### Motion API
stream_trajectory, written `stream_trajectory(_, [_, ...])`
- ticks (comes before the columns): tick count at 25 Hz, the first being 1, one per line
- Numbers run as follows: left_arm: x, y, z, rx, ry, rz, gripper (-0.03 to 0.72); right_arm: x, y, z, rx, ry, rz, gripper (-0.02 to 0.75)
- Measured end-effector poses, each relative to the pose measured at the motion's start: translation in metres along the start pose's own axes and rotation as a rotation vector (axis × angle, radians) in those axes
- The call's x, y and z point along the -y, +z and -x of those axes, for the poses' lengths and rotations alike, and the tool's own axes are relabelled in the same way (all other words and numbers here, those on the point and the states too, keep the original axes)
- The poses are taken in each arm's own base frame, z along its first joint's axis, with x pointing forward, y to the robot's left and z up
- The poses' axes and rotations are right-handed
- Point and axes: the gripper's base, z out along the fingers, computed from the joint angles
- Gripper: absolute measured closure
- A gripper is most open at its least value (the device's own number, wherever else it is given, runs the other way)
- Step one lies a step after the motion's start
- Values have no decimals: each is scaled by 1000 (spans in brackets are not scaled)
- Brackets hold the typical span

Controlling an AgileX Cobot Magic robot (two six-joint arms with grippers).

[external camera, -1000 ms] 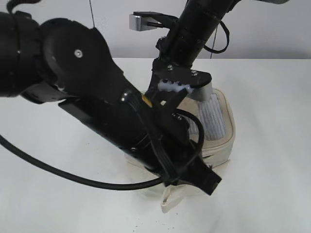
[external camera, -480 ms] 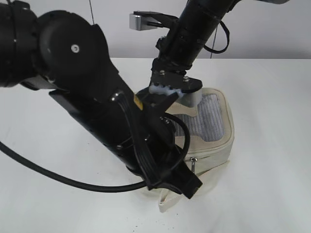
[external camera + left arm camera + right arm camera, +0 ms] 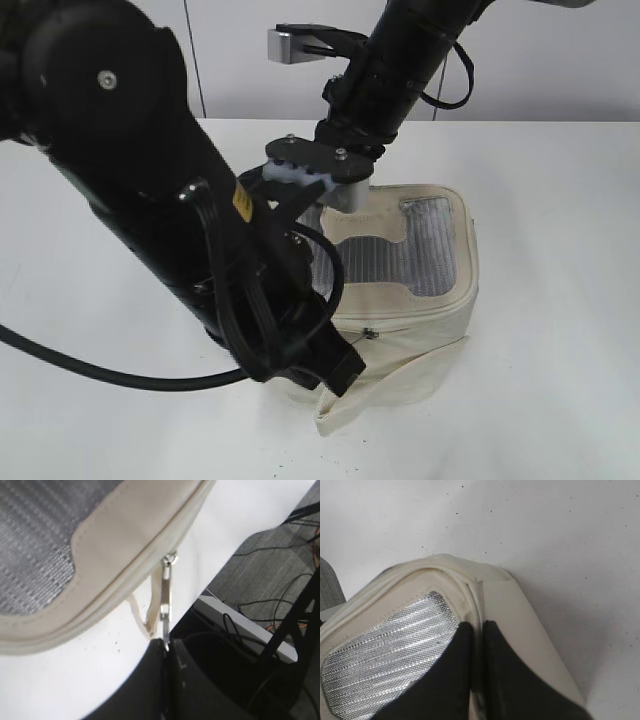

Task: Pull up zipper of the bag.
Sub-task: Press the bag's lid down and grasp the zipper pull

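Cream bag (image 3: pixel 410 290) sits mid-table, left gripper (image 3: pixel 165 647) pinching its zipper (image 3: pixel 166 597) pull, right gripper (image 3: pixel 477 650) clamped on its rim.

bright, even light fills all three views. the white table (image 3: pixel 560 200) shows only soft, faint shadows beside the bag (image 3: pixel 420 300). the left wrist view is slightly soft, its dark gripper (image 3: pixel 167 680) blurred up close. in the right wrist view the near black fingers (image 3: pixel 445 680) are out of focus.

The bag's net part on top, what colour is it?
Grey mesh panel on the cream bag; the exterior view shows it best.
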Motion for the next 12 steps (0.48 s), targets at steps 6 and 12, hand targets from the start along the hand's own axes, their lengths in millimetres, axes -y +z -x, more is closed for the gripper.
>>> stream_trajectory(6, [-4, 0, -4, -44, -31, 48, 690, 0, 0, 0, -1, 3, -1, 702])
stream_trajectory(12, [-1, -2, -2, -37, -56, 23, 662, 0, 0, 0, -1, 51, -1, 652])
